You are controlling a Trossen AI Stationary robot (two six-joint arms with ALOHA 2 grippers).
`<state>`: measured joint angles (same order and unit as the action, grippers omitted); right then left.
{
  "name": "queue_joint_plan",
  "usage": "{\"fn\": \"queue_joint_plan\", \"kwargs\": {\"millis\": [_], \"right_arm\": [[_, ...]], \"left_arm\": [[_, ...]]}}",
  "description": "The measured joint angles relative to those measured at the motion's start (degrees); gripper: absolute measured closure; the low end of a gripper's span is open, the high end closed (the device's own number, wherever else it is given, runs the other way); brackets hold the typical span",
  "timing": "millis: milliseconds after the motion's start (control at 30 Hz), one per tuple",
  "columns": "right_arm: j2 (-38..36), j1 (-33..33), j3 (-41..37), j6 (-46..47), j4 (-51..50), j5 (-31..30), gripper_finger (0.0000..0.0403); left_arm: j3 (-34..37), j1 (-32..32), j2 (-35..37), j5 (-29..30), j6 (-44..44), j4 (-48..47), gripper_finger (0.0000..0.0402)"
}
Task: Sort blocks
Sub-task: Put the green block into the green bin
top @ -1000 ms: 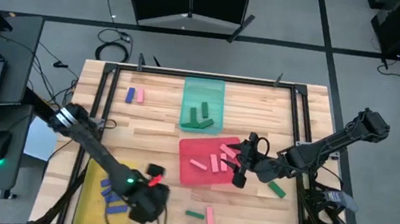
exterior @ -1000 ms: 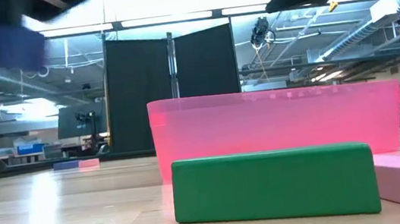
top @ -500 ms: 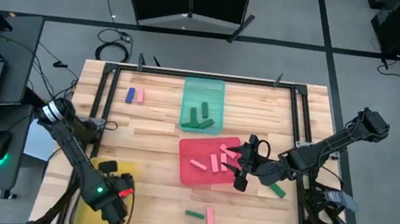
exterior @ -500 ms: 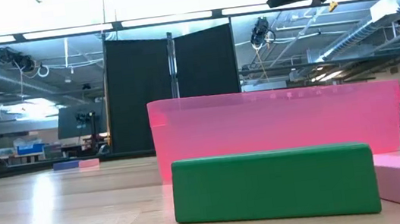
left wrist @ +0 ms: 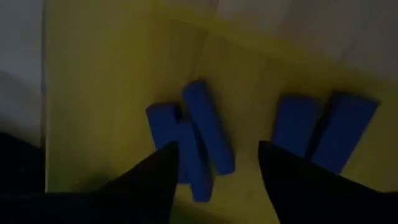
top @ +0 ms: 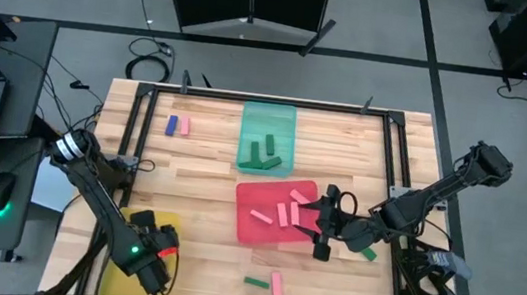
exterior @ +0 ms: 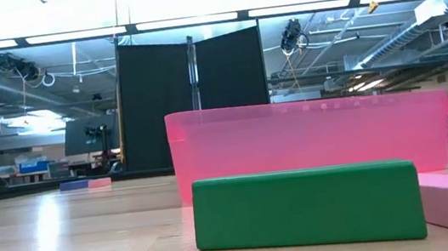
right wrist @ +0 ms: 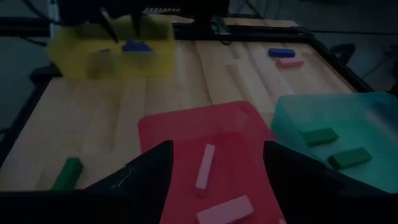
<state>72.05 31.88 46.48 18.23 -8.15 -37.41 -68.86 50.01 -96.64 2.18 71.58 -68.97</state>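
My left gripper [top: 147, 256] hangs open and empty over the yellow tray [top: 124, 236] at the near left. In the left wrist view its fingers [left wrist: 214, 186] stand above several blue blocks [left wrist: 200, 138] that lie flat in the tray. My right gripper [top: 319, 233] is open and empty at the red tray's [top: 246, 228] right edge, and in its wrist view [right wrist: 214, 180] it faces the pink blocks [right wrist: 205, 167] that lie in that tray. A green block [top: 364, 249] lies on the table beside the right arm.
The teal tray [top: 269, 116] at the far middle holds green blocks. A green block [top: 257, 282] and a pink block [top: 277, 286] lie near the front edge, close in the low view [exterior: 307, 209]. A blue block [top: 173, 124] and a pink block [top: 185, 126] lie far left.
My left gripper has gone toward the table's left edge, from beside the yellow tray to over it. The blurred blue block seen high in the low view has left that view. My right gripper has shifted a little toward the near edge.
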Motion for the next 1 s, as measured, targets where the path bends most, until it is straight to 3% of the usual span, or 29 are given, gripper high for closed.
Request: {"fn": "queue_joint_plan", "kwargs": {"millis": [133,300,433,567,767,1000], "right_arm": [[0.0,1.82,0.0,-0.42,-0.03,2.04,0.0143],[0.0,3.93,0.02,3.02,-4.18,4.26,0.0143],[0.0,5.4,0.02,11.97,-15.0,4.33,0.0144],[0.0,7.58,0.02,28.28,-30.53,6.86,0.0144],[0.0,13.6,0.02,51.52,-49.39,13.71,0.0143],[-0.02,21.71,-0.46,68.34,-55.24,17.16,0.0141]], "left_arm": [[-4.29,-1.09,0.0,7.88,-3.12,0.55,0.0158],[-10.12,-3.31,0.0,26.68,-8.65,0.81,0.0158],[-11.3,-6.73,0.0,36.01,-13.31,3.89,0.0162],[-10.96,-10.57,-0.44,42.6,-18.09,11.21,0.0163],[-7.28,-16.12,-0.87,46.24,-29.32,26.72,0.0163],[-1.73,-20.54,-0.9,46.03,-37.37,41.55,0.0163]]}}
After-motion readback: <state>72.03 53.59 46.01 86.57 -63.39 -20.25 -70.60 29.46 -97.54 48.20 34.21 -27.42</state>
